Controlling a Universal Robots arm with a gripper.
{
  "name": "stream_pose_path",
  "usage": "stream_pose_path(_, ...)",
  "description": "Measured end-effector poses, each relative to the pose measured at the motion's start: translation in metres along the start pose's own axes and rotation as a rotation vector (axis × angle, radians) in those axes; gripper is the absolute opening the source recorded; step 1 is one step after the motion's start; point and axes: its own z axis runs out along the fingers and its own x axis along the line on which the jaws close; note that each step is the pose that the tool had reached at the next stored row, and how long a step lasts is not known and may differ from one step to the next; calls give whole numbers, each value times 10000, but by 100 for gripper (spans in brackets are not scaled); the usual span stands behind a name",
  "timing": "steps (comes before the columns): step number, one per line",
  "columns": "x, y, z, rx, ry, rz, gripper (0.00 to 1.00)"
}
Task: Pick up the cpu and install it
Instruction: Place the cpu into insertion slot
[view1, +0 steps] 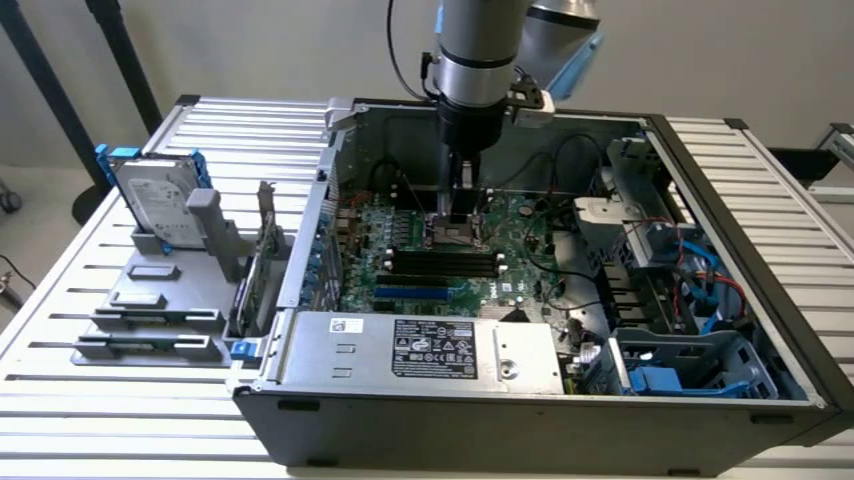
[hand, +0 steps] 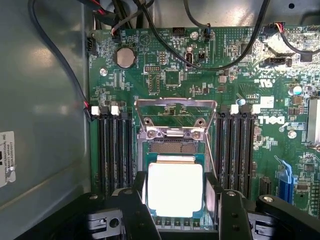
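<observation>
Gripper jaws are pinching the cpu by two opposite edges, right over the open socket on the green motherboard inside the computer case. Memory slots sit either side, and a hard drive stands in a gray rack outside.

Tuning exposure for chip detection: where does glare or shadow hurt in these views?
Wrist view: the chip, held in the gripper, glares nearly white; the case wall shows pale reflections. Exterior view: even light, motherboard dimmer inside the case.
</observation>
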Motion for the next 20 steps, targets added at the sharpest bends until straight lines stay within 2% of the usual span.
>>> stream_pose_path(9, -8, -6, 127, 8, 2, -194, 55)
stream_pose_path(20, -19, -39, 284, -76, 1, -272, 55)
